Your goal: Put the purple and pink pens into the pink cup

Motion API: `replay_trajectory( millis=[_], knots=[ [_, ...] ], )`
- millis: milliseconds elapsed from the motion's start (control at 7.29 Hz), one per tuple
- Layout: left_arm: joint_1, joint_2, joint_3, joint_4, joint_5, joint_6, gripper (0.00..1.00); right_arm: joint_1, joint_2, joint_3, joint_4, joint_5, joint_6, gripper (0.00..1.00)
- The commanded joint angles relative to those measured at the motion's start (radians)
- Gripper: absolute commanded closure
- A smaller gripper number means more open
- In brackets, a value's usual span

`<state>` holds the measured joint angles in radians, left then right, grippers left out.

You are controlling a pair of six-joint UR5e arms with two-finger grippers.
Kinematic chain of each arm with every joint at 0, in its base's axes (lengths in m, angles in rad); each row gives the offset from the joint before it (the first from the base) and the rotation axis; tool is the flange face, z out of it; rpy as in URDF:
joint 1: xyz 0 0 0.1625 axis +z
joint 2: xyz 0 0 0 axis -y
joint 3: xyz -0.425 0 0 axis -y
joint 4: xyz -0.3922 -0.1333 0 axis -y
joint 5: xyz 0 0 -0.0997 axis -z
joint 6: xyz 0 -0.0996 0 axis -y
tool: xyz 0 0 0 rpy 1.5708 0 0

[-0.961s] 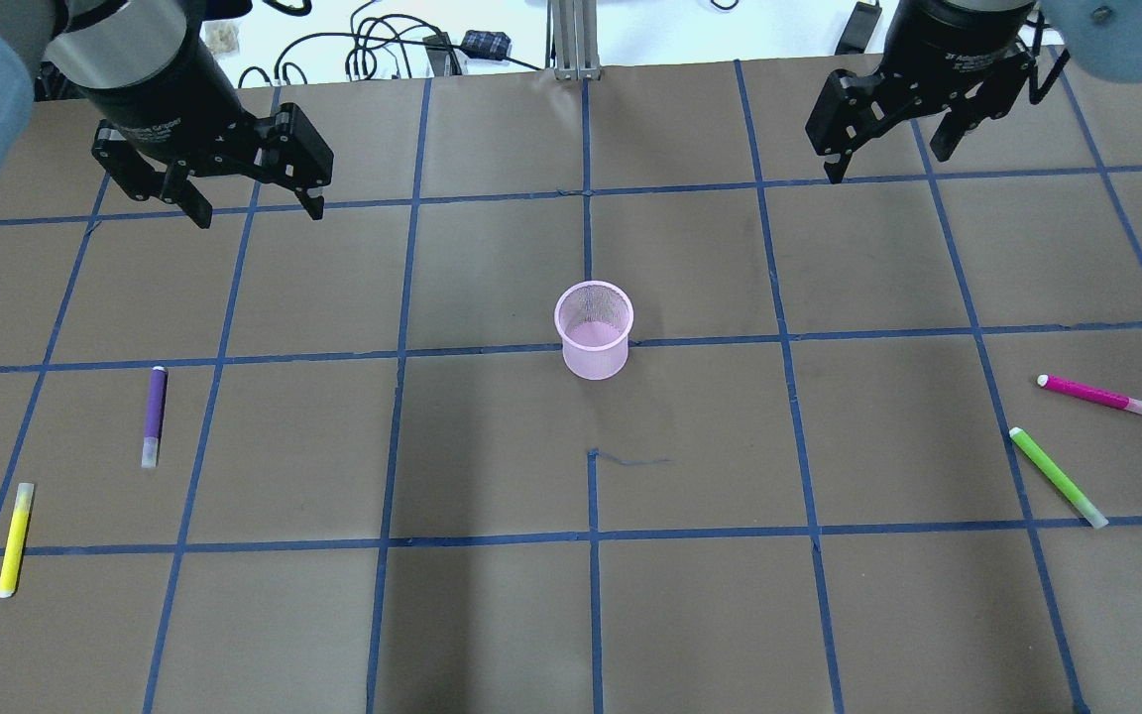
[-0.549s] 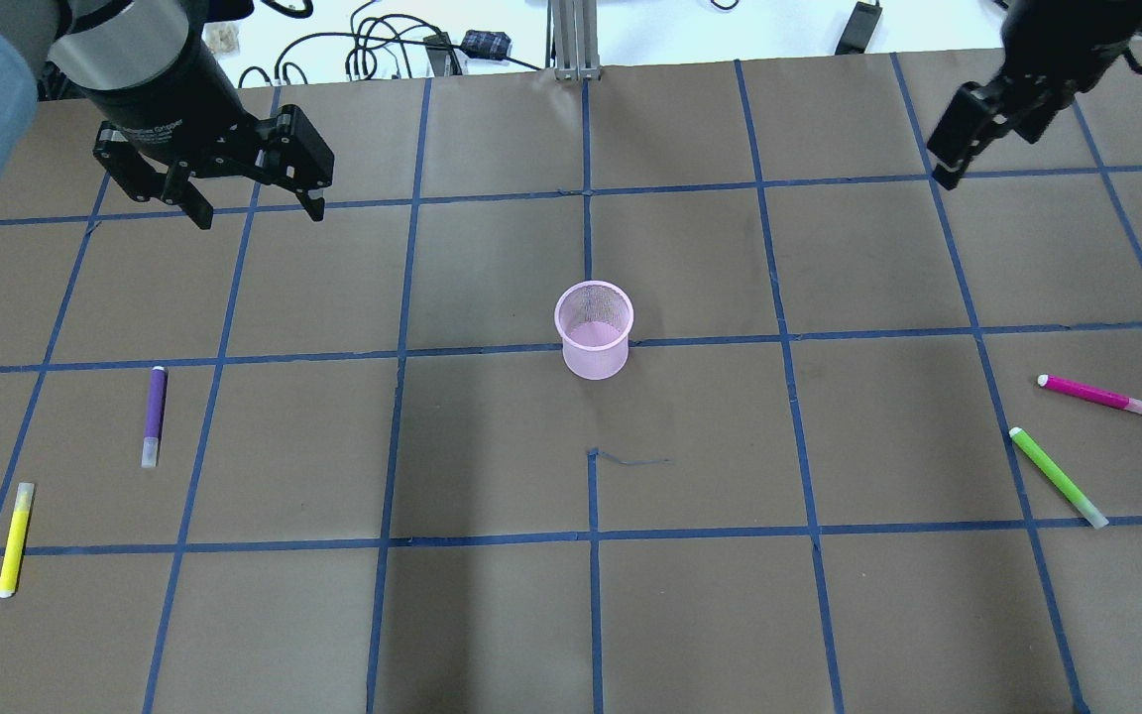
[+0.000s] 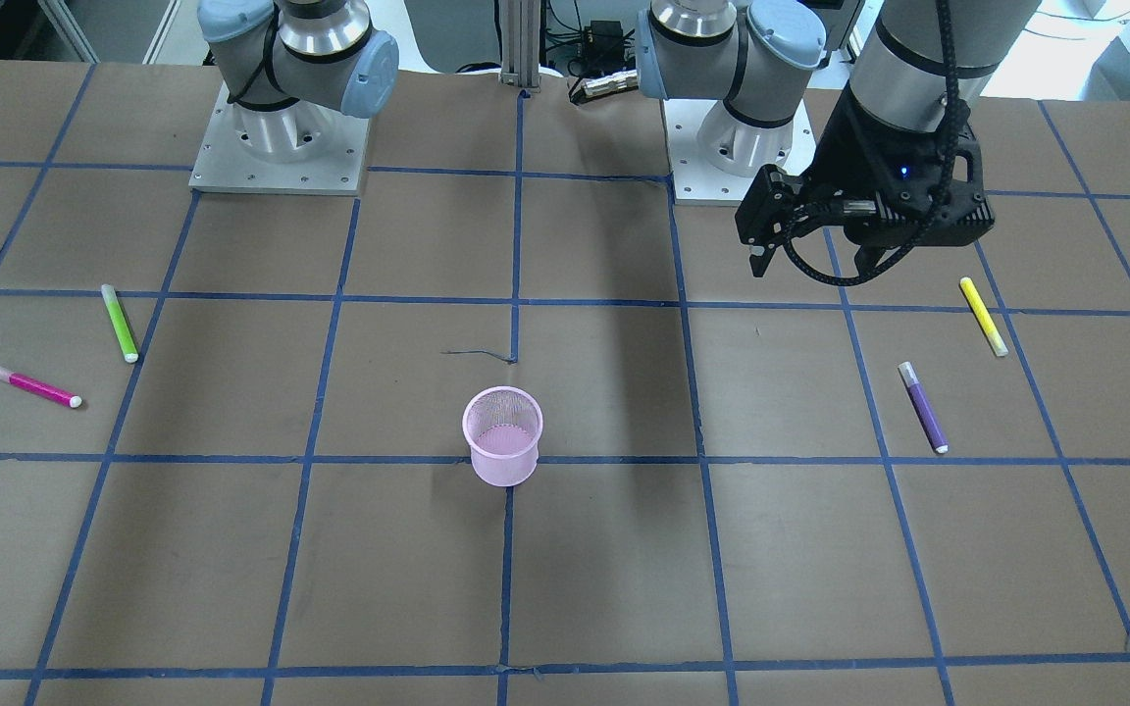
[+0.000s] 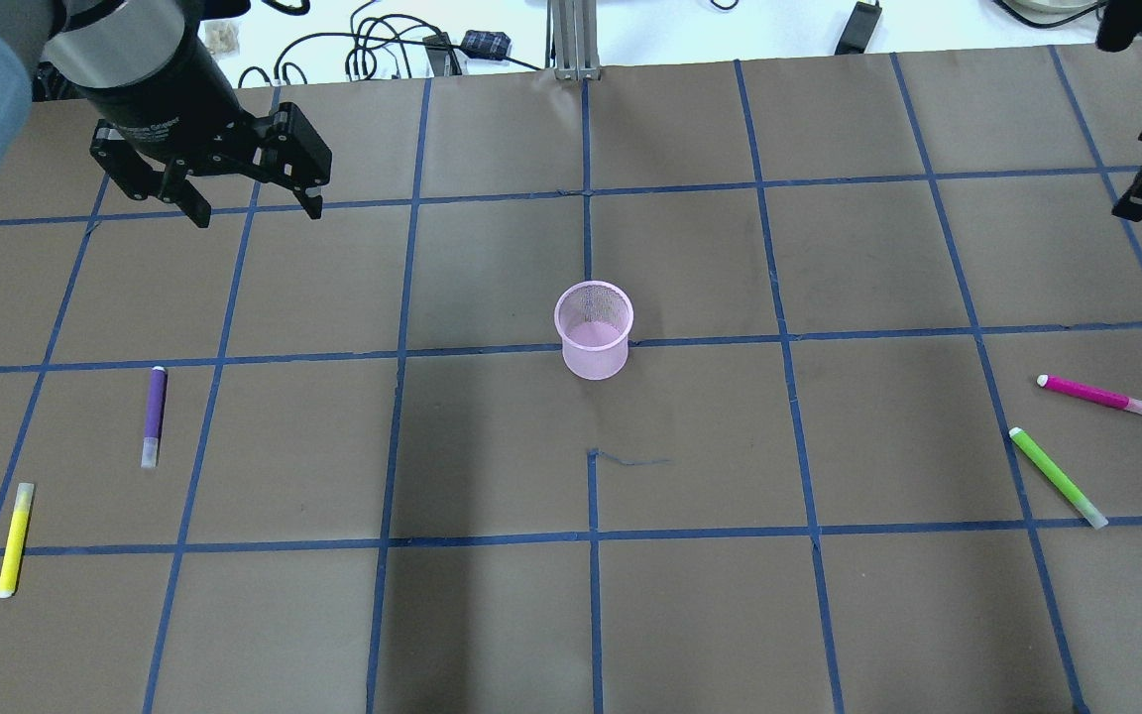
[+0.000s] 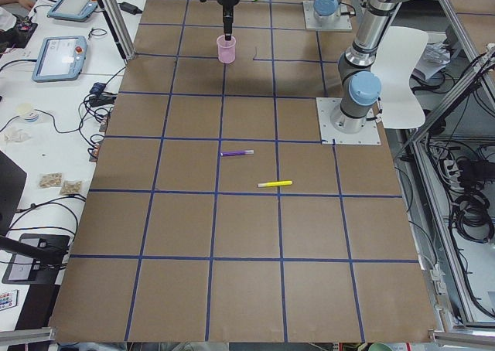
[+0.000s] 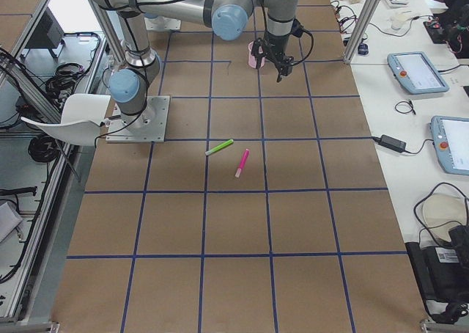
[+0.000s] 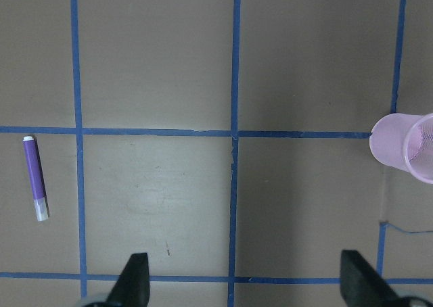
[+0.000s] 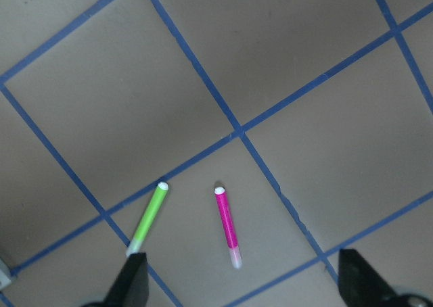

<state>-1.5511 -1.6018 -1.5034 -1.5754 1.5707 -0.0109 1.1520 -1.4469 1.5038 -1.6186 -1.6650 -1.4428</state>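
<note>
Seen from overhead, the pink cup (image 4: 593, 332) stood upright at centre, the purple pen (image 4: 153, 416) flat at its nine o'clock, the pink pen (image 4: 1098, 395) at three. The left gripper (image 4: 259, 213) at ten and the right gripper (image 8: 241, 280) at two hung spread wide, holding nothing.

The worktop (image 4: 492, 615) is brown, crossed by a grid of blue tape lines (image 4: 492, 349). The pink cup (image 4: 594, 337) is pale pink mesh. By the black left tool (image 4: 259, 216) lie the purple pen (image 4: 154, 409), clear-ended, and a yellow pen (image 4: 14, 540). By the black right tool (image 8: 241, 256), the pink pen (image 4: 1096, 396) is magenta and the green pen (image 4: 1057, 476) lime, both white-tipped.
</note>
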Motion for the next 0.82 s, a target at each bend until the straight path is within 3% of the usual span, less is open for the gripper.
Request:
replay_trajectory(
  millis=[0,137,275,412,686],
  knots=[
    [0.000,-0.001,0.000,0.000,0.000,0.000,0.00,-0.107,0.003,0.224,-0.300,-0.001,-0.195,0.01],
    [0.000,0.000,-0.001,0.000,0.000,0.000,0.00,-0.148,0.003,0.386,-0.512,0.004,-0.293,0.02],
    [0.000,0.011,-0.003,-0.001,0.002,-0.001,0.00,-0.206,0.013,0.502,-0.640,0.014,-0.365,0.07],
    [-0.001,0.019,-0.003,-0.001,0.000,-0.001,0.00,-0.275,0.060,0.542,-0.653,0.118,-0.445,0.06],
    [-0.001,0.013,-0.003,-0.002,-0.001,-0.001,0.00,-0.298,0.152,0.561,-0.713,0.166,-0.507,0.06]
  ],
)
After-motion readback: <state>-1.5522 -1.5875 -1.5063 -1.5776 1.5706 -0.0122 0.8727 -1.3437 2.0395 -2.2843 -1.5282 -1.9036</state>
